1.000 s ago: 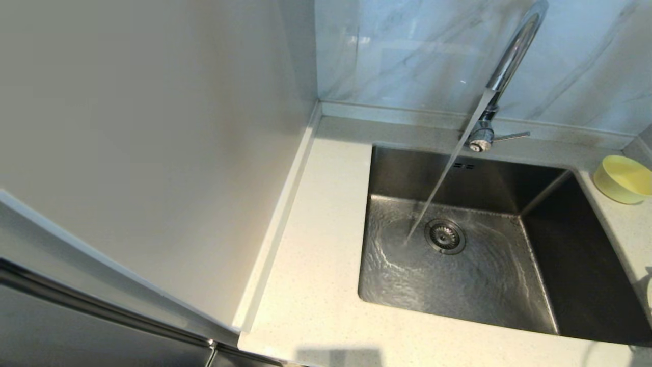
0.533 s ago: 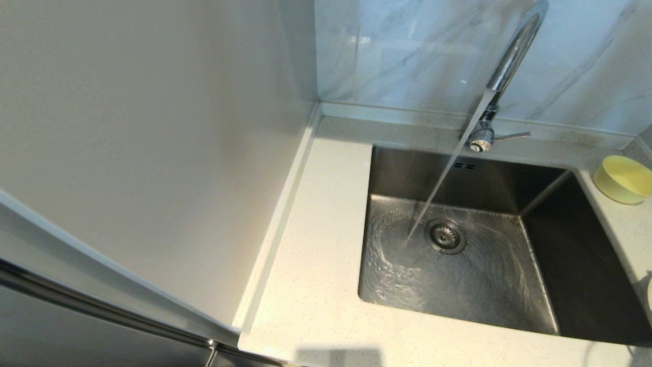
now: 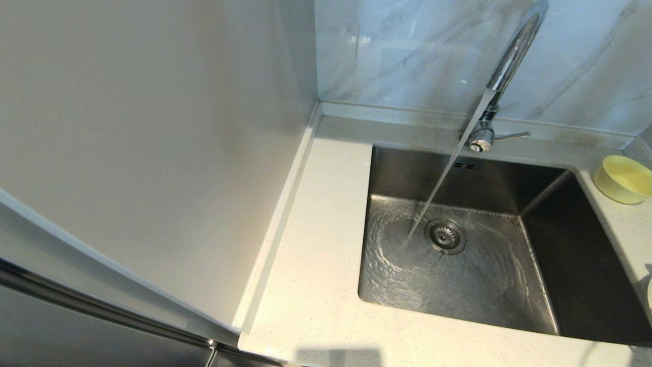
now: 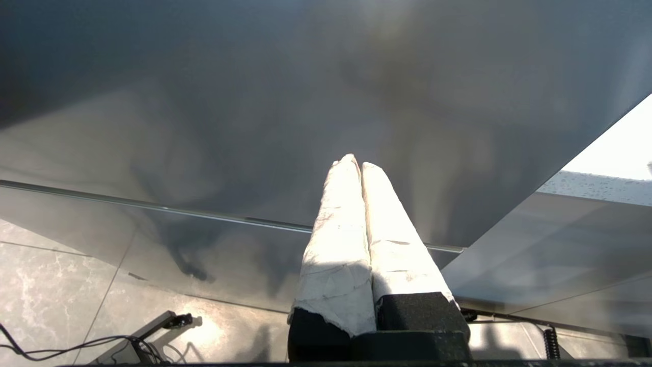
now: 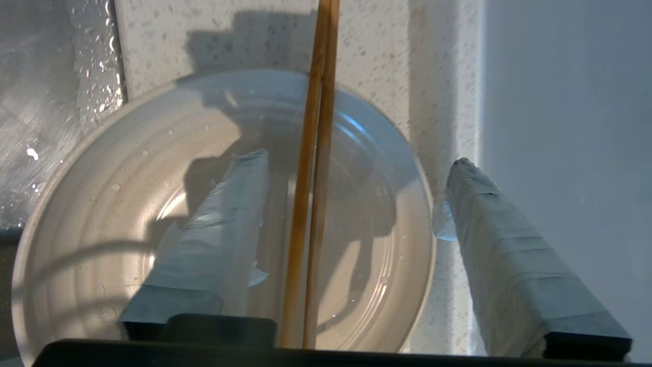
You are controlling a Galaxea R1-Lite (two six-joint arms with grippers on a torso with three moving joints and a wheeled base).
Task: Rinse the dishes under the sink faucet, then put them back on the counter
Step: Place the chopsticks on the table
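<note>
Water runs from the chrome faucet (image 3: 512,56) into the steel sink (image 3: 402,173), landing just left of the round drain (image 3: 444,236). The pale-yellow bowl (image 3: 624,179) stands on the counter (image 3: 326,244) right of the sink. In the right wrist view, the cream-white plate (image 5: 102,214) lies on the speckled counter with brown chopsticks (image 5: 317,153) across it. My right gripper (image 5: 356,159) hangs open above them, one finger over the plate, the other past its rim, holding nothing. My left gripper (image 4: 359,163) is shut and empty, parked low beside a grey cabinet panel. Neither gripper shows in the head view.
A tall pale panel (image 3: 153,153) walls off the counter's left side. The grey-veined marble wall (image 3: 407,51) rises behind the raised back edge. The faucet's thin lever (image 3: 512,135) points right. Wet sink steel (image 5: 41,102) borders the plate.
Only the water's ripples in the basin differ; the bowl and faucet have not moved, and no arm enters the head view.
</note>
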